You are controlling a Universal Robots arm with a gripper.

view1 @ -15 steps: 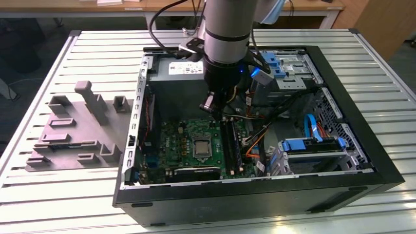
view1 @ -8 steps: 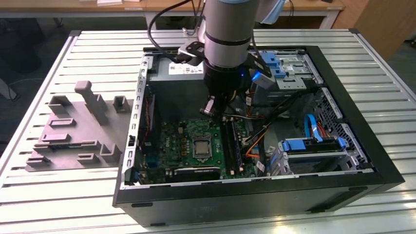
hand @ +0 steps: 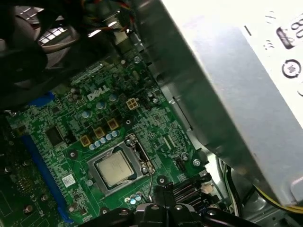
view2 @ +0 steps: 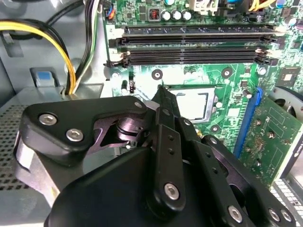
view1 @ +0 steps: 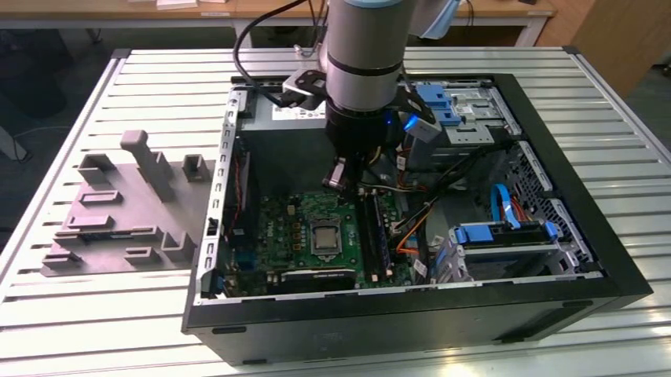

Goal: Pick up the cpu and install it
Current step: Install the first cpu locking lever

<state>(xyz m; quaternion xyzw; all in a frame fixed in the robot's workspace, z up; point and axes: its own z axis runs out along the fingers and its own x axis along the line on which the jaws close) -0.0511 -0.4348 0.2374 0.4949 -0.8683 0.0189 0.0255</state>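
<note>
One cpu (hand: 115, 169) seated in socket; gripper (hand: 158, 196) above, closed and empty.

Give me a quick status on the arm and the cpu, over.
Gripper inside the computer case, above the motherboard. Cpu sits in its socket, not held. Nothing lying across the chip.
</note>
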